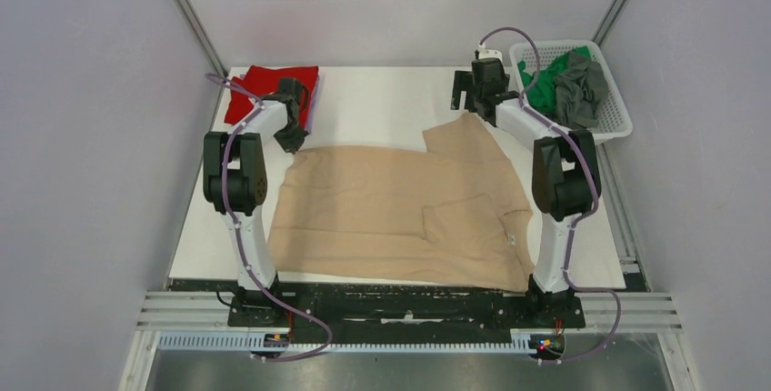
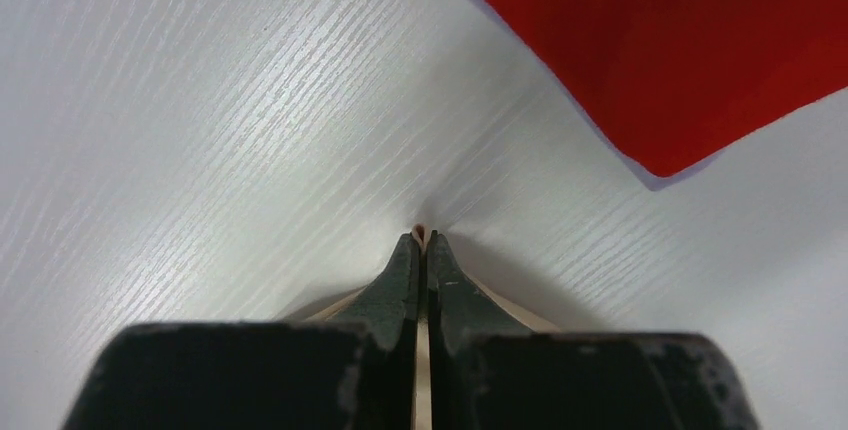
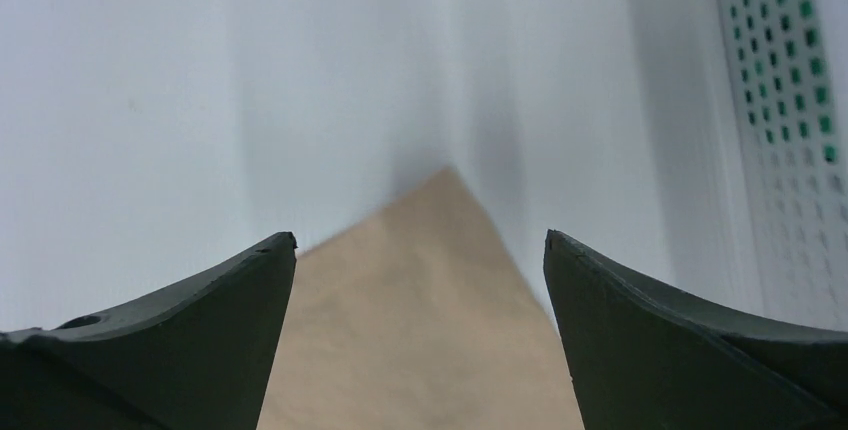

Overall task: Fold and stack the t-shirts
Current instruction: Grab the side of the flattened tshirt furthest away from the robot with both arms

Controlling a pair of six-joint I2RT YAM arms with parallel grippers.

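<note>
Inside the basket (image 1: 620, 100), a grey t-shirt (image 1: 582, 91) overlaps a green t-shirt (image 1: 543, 93).

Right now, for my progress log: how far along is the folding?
Done: red cloth t-shirt folded, far left. In hand: left hand pinches an edge of the spread beige cloth t-shirt; right hand open. Left: green cloth shirt, grey cloth shirt in white mesh basket.

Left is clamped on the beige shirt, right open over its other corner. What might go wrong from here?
The left gripper pinches the beige shirt only at its edge; it may slip on lifting. The right gripper is open, holding nothing; lifting now would skew the cloth. The red shirt beside the closed gripper could get dragged.
</note>
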